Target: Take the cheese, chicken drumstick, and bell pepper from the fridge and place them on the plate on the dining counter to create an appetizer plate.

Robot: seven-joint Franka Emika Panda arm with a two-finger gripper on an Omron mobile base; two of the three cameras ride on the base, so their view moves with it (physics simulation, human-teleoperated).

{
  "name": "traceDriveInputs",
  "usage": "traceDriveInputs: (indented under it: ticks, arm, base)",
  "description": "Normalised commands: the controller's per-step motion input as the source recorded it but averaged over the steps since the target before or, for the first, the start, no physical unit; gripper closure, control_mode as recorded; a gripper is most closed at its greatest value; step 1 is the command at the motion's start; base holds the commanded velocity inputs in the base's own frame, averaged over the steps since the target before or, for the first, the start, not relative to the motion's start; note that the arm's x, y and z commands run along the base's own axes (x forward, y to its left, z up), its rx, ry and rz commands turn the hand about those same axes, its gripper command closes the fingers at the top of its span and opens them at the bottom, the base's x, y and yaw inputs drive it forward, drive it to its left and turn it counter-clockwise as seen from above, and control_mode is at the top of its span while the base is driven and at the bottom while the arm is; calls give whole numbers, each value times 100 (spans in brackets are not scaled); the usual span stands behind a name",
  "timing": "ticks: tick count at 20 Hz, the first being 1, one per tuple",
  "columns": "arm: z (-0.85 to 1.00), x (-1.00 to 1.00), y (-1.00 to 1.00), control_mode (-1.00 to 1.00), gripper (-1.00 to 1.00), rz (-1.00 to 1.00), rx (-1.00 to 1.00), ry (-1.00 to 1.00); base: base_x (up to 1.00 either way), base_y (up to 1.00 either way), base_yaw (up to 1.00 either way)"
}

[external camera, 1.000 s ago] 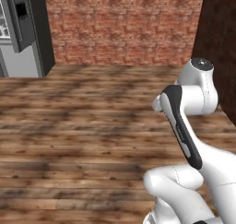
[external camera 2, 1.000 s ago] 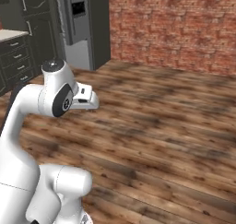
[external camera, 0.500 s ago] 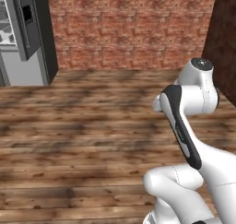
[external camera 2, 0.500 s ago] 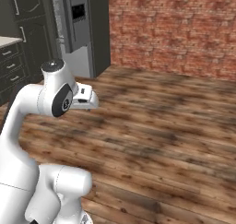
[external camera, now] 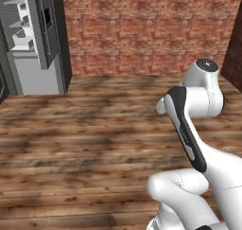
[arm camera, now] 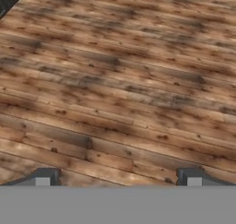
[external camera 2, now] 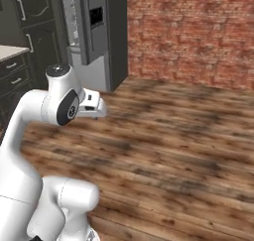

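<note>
Hand view first: gripper point(arm camera: 118, 178) spread wide, the two dark fingertips point(arm camera: 44, 177) poking up at the bottom edge far apart, nothing between them, nothing held. Pointed down at bare wooden floor point(arm camera: 124, 80), just planks with dark knots running across. A sliver of something grey at the very top edge, too cut off to tell what.

Moving outward, right base view: white hand point(external camera 2: 92, 104) tucked in close beside the big round shoulder joint, hanging over the floor, aimed toward the right. Rest of the arm point(external camera 2: 30, 136) folded up in the near left corner. Same arm point(external camera: 194, 129) bunched in the near right of the left base view, dark-trimmed link sloping down across it.

Fridge point(external camera: 35, 39) off at the far left in the left base view, well apart from the arm, standing against the red brick wall point(external camera: 151, 30). Grey outside, white inside, door open so shelves are visible. Can't make out any food on them from here, too small. Same fridge point(external camera 2: 94, 36) at the far left in the right base view, with dark panelled cabinets point(external camera 2: 30, 31) just beside it further left and a pale countertop edge point(external camera 2: 10, 51) poking in at the left border.
</note>
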Motion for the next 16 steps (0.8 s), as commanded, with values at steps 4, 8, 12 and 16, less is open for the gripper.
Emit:
traceDriveInputs:
  ticks: [4,8,12,16]
  arm:
    - [0,0,0,100,-100,0,0,0]
    - [0,0,0,100,-100,0,0,0]
    - [0,0,0,100,-100,0,0,0]
    - [0,0,0,100,-100,0,0,0]
  base:
    - [43,100,-17]
    - [37,100,-20]
    - [53,100,-19]
    - [94,100,-10]
